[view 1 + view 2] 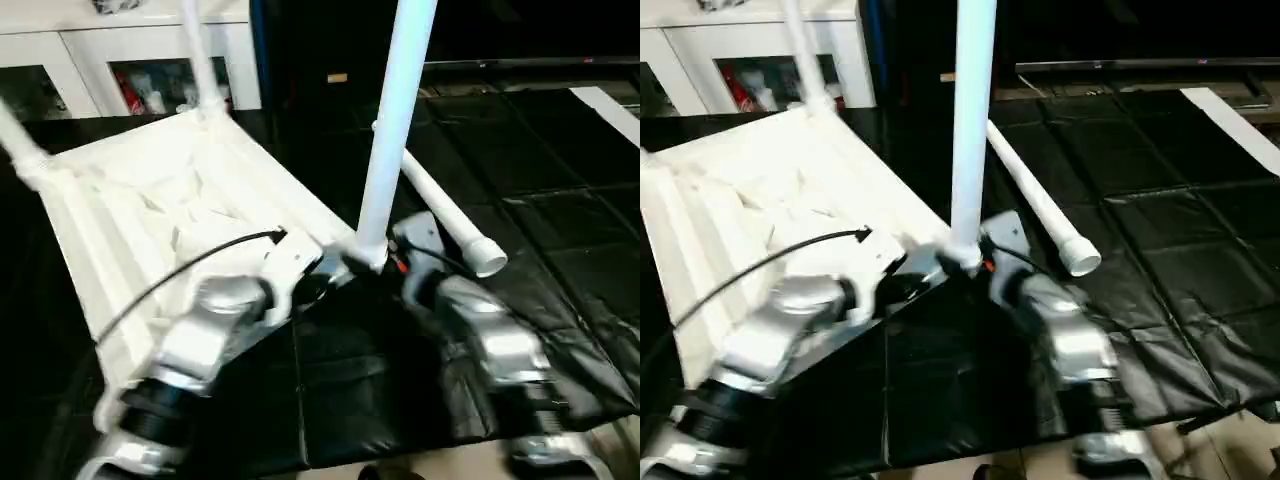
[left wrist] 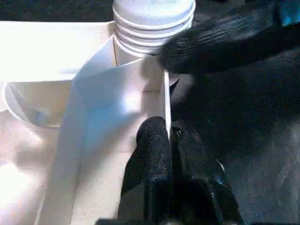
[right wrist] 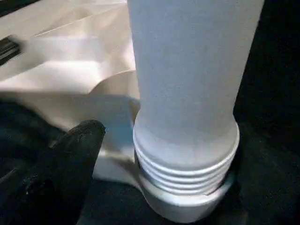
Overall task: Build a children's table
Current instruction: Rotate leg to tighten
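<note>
White leg [image 1: 395,130] upright in top's [image 1: 150,200] 5 o'clock socket, threads exposed. Left gripper [image 2: 164,154] pinches top wall; right gripper [image 3: 70,154] state unclear. Risk: cross-threading if leg tilts.

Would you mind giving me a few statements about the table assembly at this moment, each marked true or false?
1. The table top lies with its ribbed underside up. True.
2. A leg stands upright at the top's near corner, its threads showing above the socket. True.
3. All four legs stand in sockets. False: one spare leg lies on the black mat.
4. The left gripper pinches the top's edge wall. True.
5. The mat is white. False: it is black.
</note>
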Motion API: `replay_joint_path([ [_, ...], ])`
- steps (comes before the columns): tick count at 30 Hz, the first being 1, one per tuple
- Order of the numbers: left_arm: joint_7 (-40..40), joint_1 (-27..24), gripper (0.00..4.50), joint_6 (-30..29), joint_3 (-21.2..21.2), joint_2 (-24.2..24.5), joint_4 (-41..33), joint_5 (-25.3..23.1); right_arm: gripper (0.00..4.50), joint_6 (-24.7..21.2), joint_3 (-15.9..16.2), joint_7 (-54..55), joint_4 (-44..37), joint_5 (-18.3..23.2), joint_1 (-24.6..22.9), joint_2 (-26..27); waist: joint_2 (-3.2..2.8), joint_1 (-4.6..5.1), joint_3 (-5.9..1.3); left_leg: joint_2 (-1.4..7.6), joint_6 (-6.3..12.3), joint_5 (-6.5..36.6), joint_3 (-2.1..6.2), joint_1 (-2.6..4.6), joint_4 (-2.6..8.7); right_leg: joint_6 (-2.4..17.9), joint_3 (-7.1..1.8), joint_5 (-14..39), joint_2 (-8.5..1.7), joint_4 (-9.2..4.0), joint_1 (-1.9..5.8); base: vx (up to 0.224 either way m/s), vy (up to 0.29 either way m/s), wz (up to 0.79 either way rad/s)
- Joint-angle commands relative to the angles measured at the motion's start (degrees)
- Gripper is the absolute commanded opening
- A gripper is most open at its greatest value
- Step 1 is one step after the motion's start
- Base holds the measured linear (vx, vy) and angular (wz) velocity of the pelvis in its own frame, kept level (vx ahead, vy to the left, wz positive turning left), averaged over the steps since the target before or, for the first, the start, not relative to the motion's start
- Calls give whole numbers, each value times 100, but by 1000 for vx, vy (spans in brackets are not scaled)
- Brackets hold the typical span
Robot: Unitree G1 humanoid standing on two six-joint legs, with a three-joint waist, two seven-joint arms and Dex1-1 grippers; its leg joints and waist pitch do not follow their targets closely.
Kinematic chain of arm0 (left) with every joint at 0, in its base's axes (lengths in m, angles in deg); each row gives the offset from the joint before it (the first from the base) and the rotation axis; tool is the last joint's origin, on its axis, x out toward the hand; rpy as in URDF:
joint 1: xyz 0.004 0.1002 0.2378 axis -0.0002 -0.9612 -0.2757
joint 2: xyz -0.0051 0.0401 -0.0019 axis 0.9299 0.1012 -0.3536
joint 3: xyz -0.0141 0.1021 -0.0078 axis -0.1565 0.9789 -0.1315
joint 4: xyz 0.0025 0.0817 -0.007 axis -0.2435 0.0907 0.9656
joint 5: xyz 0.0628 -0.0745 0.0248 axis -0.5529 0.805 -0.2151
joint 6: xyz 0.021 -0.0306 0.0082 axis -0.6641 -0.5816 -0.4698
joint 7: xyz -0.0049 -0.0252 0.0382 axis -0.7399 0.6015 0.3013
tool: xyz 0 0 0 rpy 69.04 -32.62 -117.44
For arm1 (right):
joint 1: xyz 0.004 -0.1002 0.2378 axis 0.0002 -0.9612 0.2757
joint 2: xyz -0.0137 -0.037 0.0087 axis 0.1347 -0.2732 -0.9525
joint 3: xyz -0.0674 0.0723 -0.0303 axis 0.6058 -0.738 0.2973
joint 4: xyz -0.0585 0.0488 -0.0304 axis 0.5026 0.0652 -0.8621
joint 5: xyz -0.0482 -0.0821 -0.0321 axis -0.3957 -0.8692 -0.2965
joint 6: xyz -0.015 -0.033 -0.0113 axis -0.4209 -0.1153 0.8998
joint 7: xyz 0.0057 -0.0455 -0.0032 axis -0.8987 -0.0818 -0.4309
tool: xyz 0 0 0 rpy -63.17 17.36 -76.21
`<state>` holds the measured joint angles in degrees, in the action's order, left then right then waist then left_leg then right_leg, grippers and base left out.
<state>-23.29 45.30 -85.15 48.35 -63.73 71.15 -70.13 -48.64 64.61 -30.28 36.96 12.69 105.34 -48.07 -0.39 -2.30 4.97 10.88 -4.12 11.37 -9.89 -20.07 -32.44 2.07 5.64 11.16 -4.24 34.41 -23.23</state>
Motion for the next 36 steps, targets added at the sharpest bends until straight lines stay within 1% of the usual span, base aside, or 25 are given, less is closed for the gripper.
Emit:
replay_joint_path([
  [1, -505, 75, 0, 330, 231, 141, 109, 70, 443, 203, 239, -760, -170, 234, 16, -120, 38, -48, -307, 224, 716, 508, 61, -38, 299, 1166, -364, 980, -434, -430, 355, 0, 0, 0],
  [3, -592, 91, 0, 376, 262, 207, 131, 79, 443, 228, 220, -892, -174, 282, 19, -176, 31, -58, -312, 240, 699, 479, 62, -29, 298, 1210, -370, 893, -435, -405, 350, 0, 0, 0],
  [5, -1168, 154, 0, 664, 410, 557, 215, 118, 443, 255, 223, -1592, -93, 451, 111, -532, 25, -101, -335, 242, 787, 324, 57, -6, 277, 1332, -375, 530, -425, -356, 344, 0, 0, 0],
  [6, -1364, 179, 0, 790, 470, 676, 268, 113, 443, 284, 266, -1840, -46, 469, 152, -664, 23, -120, -343, 236, 827, 279, 60, -4, 268, 1360, -370, 439, -423, -347, 346, 0, 0, 0],
  [7, -1538, 207, 0, 908, 524, 778, 326, 103, 443, 314, 311, -2063, 4, 479, 193, -783, 23, -138, -343, 241, 877, 219, 50, 8, 262, 1432, -375, 257, -420, -318, 337, 0, 0, 0],
  [8, -1668, 245, 0, 989, 573, 852, 414, 86, 443, 358, 368, -2273, 63, 476, 237, -886, 34, -144, -345, 237, 922, 166, 52, -3, 257, 1491, -367, 167, -420, -300, 347, 0, 0, 0],
  [10, -1981, 333, 0, 1268, 719, 1008, 623, 20, 443, 508, 516, -2739, 223, 434, 351, -1086, 33, -178, -346, 249, 925, 207, 38, 3, 248, 1517, -367, 222, -426, -300, 340, 0, 0, 0],
  [13, -2206, 359, 0, 1381, 756, 1056, 683, 75, 443, 553, 595, -2988, 307, 425, 411, -1171, 44, -253, -348, 264, 856, 237, 40, -7, 249, 1505, -369, 336, -448, -295, 354, 0, 0, 0],
  [14, -2456, 387, 0, 1510, 819, 1127, 728, 117, 443, 660, 692, -3286, 435, 395, 478, -1264, 70, -262, -354, 265, 851, 230, 38, -5, 250, 1497, -368, 343, -448, -293, 358, 0, 0, 0],
  [16, -2564, 398, 0, 1566, 852, 1166, 741, 129, 443, 719, 736, -3392, 491, 370, 507, -1300, 66, -284, -360, 264, 852, 201, 36, -11, 245, 1524, -368, 337, -452, -281, 353, 0, 0, 0],
  [17, -2655, 419, 0, 1635, 890, 1205, 769, 131, 443, 767, 777, -3497, 549, 368, 540, -1334, 85, -289, -364, 270, 855, 178, 36, -10, 242, 1524, -369, 295, -450, -273, 356, 0, 0, 0],
  [18, -2729, 449, 0, 1718, 927, 1240, 825, 132, 443, 819, 808, -3584, 623, 377, 580, -1353, 88, -298, -359, 265, 861, 190, 40, -18, 243, 1519, -365, 338, -451, -277, 355, 0, 0, 0],
  [20, -2804, 498, 0, 1861, 975, 1285, 924, 97, 408, 888, 840, -3709, 737, 399, 646, -1352, 85, -298, -346, 270, 808, 315, 38, -11, 250, 1489, -368, 553, -458, -299, 343, 0, 0, 0],
  [21, -2825, 513, 0, 1903, 982, 1293, 957, 85, 408, 890, 862, -3739, 759, 399, 663, -1337, 98, -297, -341, 271, 758, 380, 39, -15, 252, 1461, -373, 673, -462, -307, 345, 0, 0, 0],
  [22, -2847, 522, 0, 1933, 978, 1290, 983, 73, 404, 896, 873, -3765, 778, 397, 676, -1328, 97, -297, -334, 272, 731, 422, 44, -18, 256, 1444, -371, 743, -462, -312, 345, 0, 0, 0],
  [23, -2866, 531, 0, 1958, 974, 1284, 1005, 64, 396, 894, 896, -3785, 786, 395, 678, -1309, 96, -298, -328, 271, 679, 471, 43, -14, 260, 1402, -376, 849, -465, -325, 343, 0, 0, 0],
  [24, -2874, 534, 0, 1966, 973, 1281, 1014, 61, 371, 897, 905, -3794, 791, 394, 678, -1302, 99, -300, -325, 271, 662, 488, 44, -14, 263, 1385, -377, 895, -467, -333, 342, 0, 0, 0],
  [25, -2891, 540, 0, 1985, 972, 1274, 1030, 59, 371, 903, 920, -3815, 789, 402, 675, -1283, 107, -295, -327, 272, 624, 501, 44, -11, 267, 1365, -379, 921, -464, -331, 340, 0, 0, 0],
  [26, -2903, 545, 0, 1995, 975, 1271, 1038, 60, 361, 902, 931, -3837, 781, 413, 671, -1273, 104, -296, -330, 271, 620, 494, 43, -14, 264, 1363, -380, 915, -465, -329, 343, 0, 0, 0],
  [27, -2907, 547, 0, 1999, 976, 1269, 1042, 60, 361, 903, 934, -3846, 781, 417, 672, -1272, 104, -301, -336, 270, 620, 463, 41, -11, 261, 1366, -381, 866, -465, -323, 343, 0, 0, 0],
  [28, -2925, 554, 0, 2027, 986, 1264, 1065, 62, 339, 928, 945, -3878, 813, 431, 683, -1272, 102, -300, -337, 269, 629, 440, 42, -13, 259, 1374, -380, 830, -461, -318, 341, 0, 0, 0],
  [29, -2929, 553, 0, 2035, 990, 1264, 1071, 64, 339, 939, 948, -3881, 827, 432, 688, -1272, 101, -300, -347, 271, 646, 395, 41, -14, 253, 1400, -379, 732, -461, -305, 341, 0, 0, 0],
  [31, -2942, 564, 0, 2076, 1004, 1266, 1112, 74, 317, 971, 950, -3917, 884, 432, 705, -1274, 103, -298, -346, 268, 686, 345, 43, -22, 250, 1431, -374, 623, -455, -293, 344, 0, 0, 0],
  [34, -2955, 583, 0, 2128, 1009, 1258, 1174, 74, 286, 986, 941, -3956, 923, 432, 716, -1273, 99, -304, -346, 264, 687, 379, 40, -19, 248, 1427, -373, 672, -454, -301, 345, 0, 0, 0],
  [36, -2965, 590, 0, 2160, 999, 1240, 1221, 61, 282, 986, 942, -3971, 915, 439, 699, -1274, 100, -307, -342, 267, 670, 408, 40, -22, 252, 1408, -373, 729, -457, -308, 348, 0, 0, 0],
])
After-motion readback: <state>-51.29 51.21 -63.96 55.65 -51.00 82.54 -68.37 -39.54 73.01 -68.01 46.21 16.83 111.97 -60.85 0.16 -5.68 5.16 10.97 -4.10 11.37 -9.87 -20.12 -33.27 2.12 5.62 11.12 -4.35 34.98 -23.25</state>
